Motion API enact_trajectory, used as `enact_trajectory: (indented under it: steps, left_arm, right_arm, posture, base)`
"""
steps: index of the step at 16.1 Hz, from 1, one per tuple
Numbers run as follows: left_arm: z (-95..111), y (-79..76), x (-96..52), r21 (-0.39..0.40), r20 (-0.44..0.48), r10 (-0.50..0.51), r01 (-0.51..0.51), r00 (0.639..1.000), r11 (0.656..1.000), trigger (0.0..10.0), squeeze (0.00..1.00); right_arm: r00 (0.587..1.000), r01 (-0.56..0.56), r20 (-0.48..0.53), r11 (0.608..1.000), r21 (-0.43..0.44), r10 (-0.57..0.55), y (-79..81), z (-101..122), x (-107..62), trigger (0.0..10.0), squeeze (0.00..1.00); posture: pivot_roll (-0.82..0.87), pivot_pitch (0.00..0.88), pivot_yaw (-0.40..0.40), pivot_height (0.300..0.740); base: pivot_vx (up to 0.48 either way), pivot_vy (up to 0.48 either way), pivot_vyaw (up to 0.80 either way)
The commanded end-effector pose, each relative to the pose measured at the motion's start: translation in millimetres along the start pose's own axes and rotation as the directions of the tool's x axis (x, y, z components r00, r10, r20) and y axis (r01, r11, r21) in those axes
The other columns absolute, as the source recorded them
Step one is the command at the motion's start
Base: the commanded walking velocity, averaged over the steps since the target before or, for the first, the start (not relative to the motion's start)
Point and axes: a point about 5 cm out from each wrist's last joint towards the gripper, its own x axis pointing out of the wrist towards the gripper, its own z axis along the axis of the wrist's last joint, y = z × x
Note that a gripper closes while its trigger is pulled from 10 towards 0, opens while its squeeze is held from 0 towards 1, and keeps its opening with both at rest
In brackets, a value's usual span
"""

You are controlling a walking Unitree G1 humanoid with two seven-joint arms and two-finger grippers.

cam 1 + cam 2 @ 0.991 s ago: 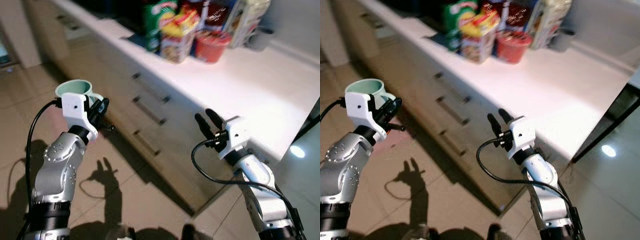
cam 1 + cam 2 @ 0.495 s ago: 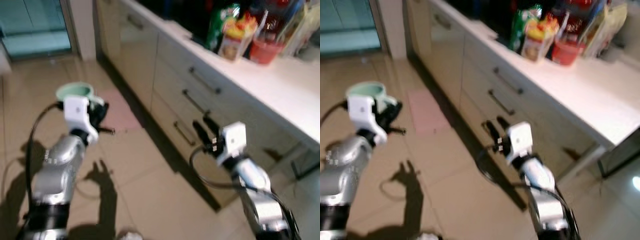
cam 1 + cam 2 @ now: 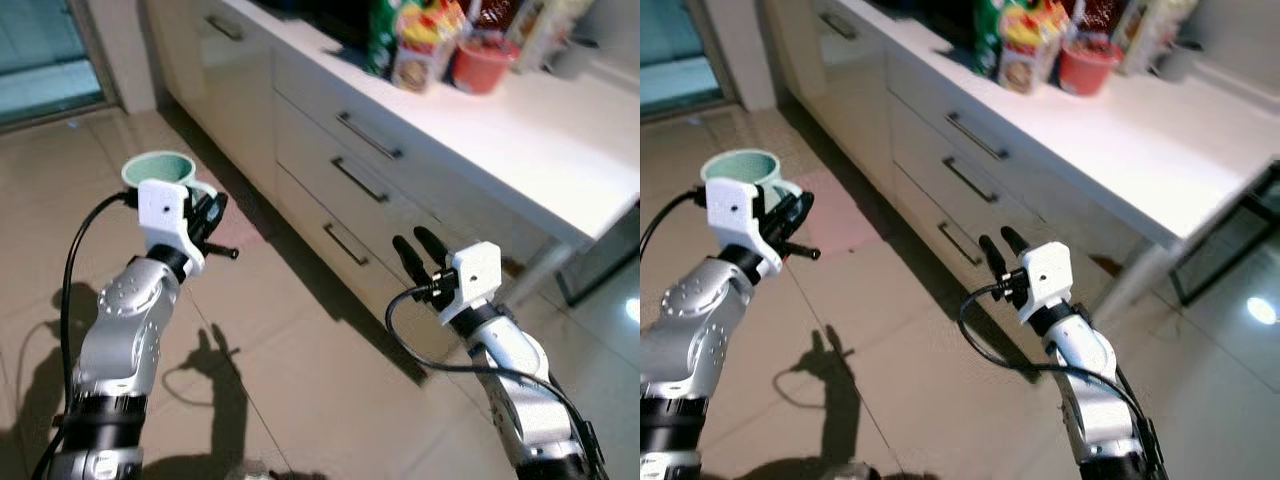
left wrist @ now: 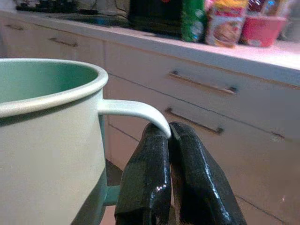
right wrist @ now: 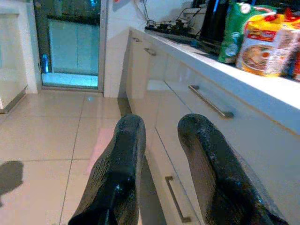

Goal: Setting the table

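My left gripper (image 4: 168, 140) pinches the mug (image 4: 47, 140) handle, but my own fingers (image 4: 145, 183) hide the handle's lower end; mug's base and far side run off frame. Packets (image 3: 420, 45) on the counter (image 3: 560, 150) are cut off at the top, labels too small to read.

floor (image 3: 320, 330): shiny tan tiles with dark shadows | counter (image 3: 560, 150): long, white, bright with light | drawers (image 3: 340, 180): pale, with long metal handles | far corner: maybe a glass door (image 5: 75, 51) | food packs (image 3: 410, 40) at the counter's back edge
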Motion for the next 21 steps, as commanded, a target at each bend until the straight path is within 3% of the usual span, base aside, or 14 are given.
enact_trajectory:
  steps: [1,5,6,7,8,18,21]
  left_arm:
    - [1.2,-3.2,1.1,0.018,0.005,-0.012,0.012,1.000,1.000,0.0,0.00]
    - [-1.5,-3.2,3.6,0.062,-0.027,-0.006,0.007,1.000,0.998,0.0,0.00]
    - [-2.6,-2.4,4.0,0.050,-0.034,0.005,-0.003,0.999,0.999,2.5,0.00]
    - [-2.5,-0.4,4.1,0.032,-0.032,0.020,-0.019,0.999,0.999,9.6,0.00]
    - [-1.5,0.1,4.4,0.040,-0.024,0.023,-0.022,0.999,0.999,10.0,0.00]
    - [-2.2,-3.6,5.2,0.037,-0.024,0.006,-0.005,1.000,0.999,10.0,0.00]
    - [-1.7,-4.9,6.1,0.028,-0.021,0.005,-0.004,1.000,1.000,10.0,0.00]
  right_arm:
    - [1.000,0.017,-0.012,1.000,-0.006,-0.017,-4.2,-1.4,-3.2,10.0,0.00]
    - [1.000,0.015,-0.010,1.000,-0.005,-0.015,-2.9,-0.4,-3.2,10.0,0.00]
    - [1.000,0.014,-0.009,1.000,-0.005,-0.014,-2.5,0.0,-3.1,10.0,0.00]
    - [1.000,0.014,-0.009,1.000,-0.006,-0.014,-2.1,0.3,-3.2,10.0,0.00]
    - [1.000,0.014,-0.010,1.000,-0.005,-0.014,-2.0,0.3,-3.6,10.0,0.00]
    - [1.000,0.013,-0.020,1.000,-0.005,-0.013,0.2,1.7,-5.8,10.0,0.00]
    - [1.000,0.015,-0.022,1.000,-0.006,-0.015,-0.3,1.7,-5.4,10.0,0.00]
  posture:
    - [0.09,0.000,-0.045,0.740]
    - [0.08,0.000,-0.043,0.740]
    - [0.08,0.000,-0.043,0.740]
    - [0.08,0.000,-0.042,0.740]
    - [0.08,0.000,-0.042,0.740]
    - [0.08,0.000,-0.039,0.740]
    - [0.08,0.000,-0.038,0.740]
  base:
    - [0.000,-0.480,0.00]
    - [0.000,-0.480,0.00]
    - [0.266,-0.394,0.00]
    - [0.000,0.000,0.00]
    - [0.000,0.000,0.00]
    - [0.000,0.000,0.00]
    - [0.000,-0.480,0.00]
